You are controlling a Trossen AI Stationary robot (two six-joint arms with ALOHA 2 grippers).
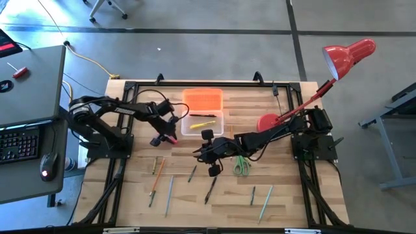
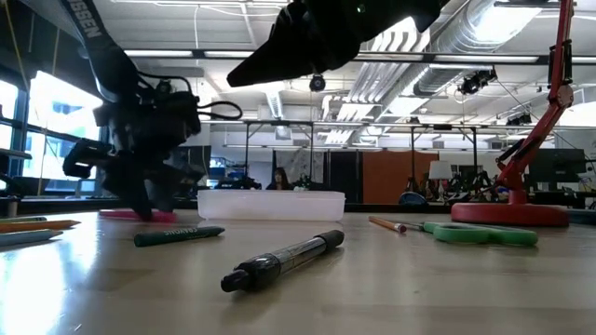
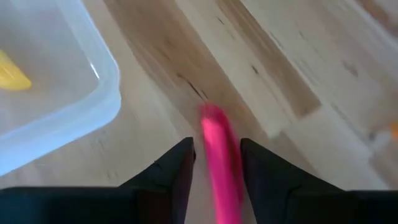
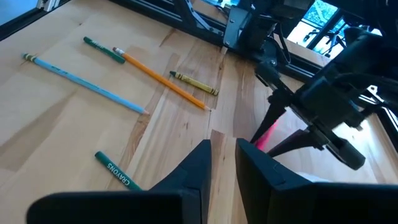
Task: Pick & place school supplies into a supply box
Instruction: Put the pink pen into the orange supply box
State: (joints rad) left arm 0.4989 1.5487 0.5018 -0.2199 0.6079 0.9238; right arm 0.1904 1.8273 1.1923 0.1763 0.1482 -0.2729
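Observation:
The pink marker [image 1: 170, 138] lies on the table just left of the clear supply box [image 1: 203, 123], and my left gripper [image 3: 216, 163] stands over it, open around it. The box holds a yellow marker [image 1: 203, 123] and a dark pen. Its orange lid [image 1: 203, 99] lies behind it. My right gripper [image 4: 222, 155] hangs part open and empty above the table's middle [image 1: 208, 153], pointing toward the left arm. The green-handled scissors [image 1: 242, 166] lie flat to its right. Pencils and pens [image 1: 170, 190] lie scattered along the near half. My left gripper has the pink marker between its two fingers, somewhere along the barrel [image 3: 214, 140]. The fingers come from above, pointing down, and stand across the marker. In the low view the marker [image 2: 140, 215] lies level on the table under the gripper.
The red desk lamp's base [image 1: 266, 121] stands right of the box, and its arm slants up to the shade [image 1: 348, 55]. A black marker [image 2: 279, 261] and a green crayon [image 2: 177, 236] lie near the front. A blue pencil [image 4: 84, 84] and an orange pencil [image 4: 161, 79] lie at the table's left.

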